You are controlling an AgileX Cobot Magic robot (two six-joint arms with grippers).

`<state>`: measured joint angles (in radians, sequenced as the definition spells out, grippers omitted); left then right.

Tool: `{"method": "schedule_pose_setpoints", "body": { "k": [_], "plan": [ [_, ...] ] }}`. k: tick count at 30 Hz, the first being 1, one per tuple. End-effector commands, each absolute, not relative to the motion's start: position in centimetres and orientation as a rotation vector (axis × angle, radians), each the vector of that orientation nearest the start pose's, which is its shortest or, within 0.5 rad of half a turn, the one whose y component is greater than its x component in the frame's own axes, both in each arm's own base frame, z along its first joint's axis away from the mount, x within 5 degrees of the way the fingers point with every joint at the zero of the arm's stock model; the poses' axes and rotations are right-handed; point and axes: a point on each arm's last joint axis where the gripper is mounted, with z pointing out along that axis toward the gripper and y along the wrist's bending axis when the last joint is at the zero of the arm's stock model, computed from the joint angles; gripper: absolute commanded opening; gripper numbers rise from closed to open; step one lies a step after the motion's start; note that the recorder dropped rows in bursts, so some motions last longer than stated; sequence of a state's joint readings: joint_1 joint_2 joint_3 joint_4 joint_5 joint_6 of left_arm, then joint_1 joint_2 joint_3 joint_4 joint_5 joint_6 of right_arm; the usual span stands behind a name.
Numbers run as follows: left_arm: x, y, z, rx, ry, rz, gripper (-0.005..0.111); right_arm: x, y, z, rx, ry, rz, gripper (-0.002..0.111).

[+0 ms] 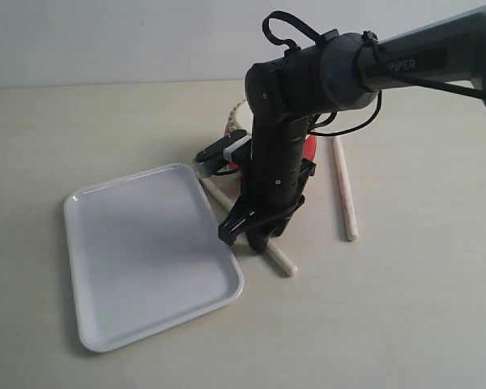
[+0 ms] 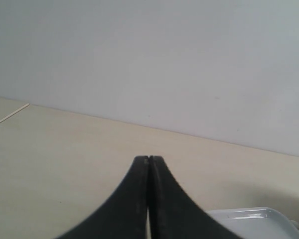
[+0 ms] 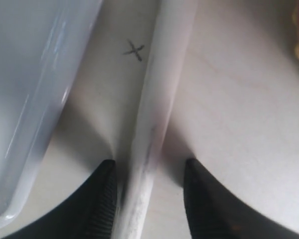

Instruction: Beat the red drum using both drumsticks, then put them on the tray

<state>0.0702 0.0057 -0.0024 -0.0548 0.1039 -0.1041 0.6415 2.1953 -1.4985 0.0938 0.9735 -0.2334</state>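
Beige counter (image 1: 421, 308): right hand (image 3: 149, 167) released, jaws straddling one stick (image 3: 157, 99) just beside tray (image 1: 146, 251), not clamped. Second stick (image 1: 345, 190) lies right of drum (image 1: 310, 150) and arm, in plain view. Left hand (image 2: 148, 159) clenched, empty.

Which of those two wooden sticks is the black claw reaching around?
The stick right beside the white tray: it lies between the fingers of the open claw. The other stick lies alone, away from the tray.
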Motion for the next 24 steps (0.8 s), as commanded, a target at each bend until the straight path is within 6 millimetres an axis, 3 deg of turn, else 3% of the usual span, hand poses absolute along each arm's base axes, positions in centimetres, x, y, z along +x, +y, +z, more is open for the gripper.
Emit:
{"method": "schedule_pose_setpoints", "body": {
  "k": [1, 8, 14, 20, 24],
  "plan": [
    [5.6, 0.3, 20.5, -0.183, 1.562, -0.09, 0.0, 32.8, 25.4, 11.4, -1.269, 2.894, 0.108, 0.034],
    [5.6, 0.3, 20.5, -0.183, 1.562, -0.09, 0.0, 32.7, 25.5, 11.4, -1.247, 2.907, 0.116, 0.027],
    [5.6, 0.3, 20.5, -0.183, 1.562, -0.09, 0.0, 32.7, 25.4, 11.4, -1.197, 2.939, 0.113, 0.0],
    [5.6, 0.3, 20.5, -0.183, 1.562, -0.09, 0.0, 32.3, 25.2, 11.7, -1.158, 3.0, 0.099, 0.0],
    [5.6, 0.3, 20.5, -0.183, 1.562, -0.09, 0.0, 32.3, 25.1, 13.5, -1.096, 2.979, 0.097, 0.0]
  ]
}}
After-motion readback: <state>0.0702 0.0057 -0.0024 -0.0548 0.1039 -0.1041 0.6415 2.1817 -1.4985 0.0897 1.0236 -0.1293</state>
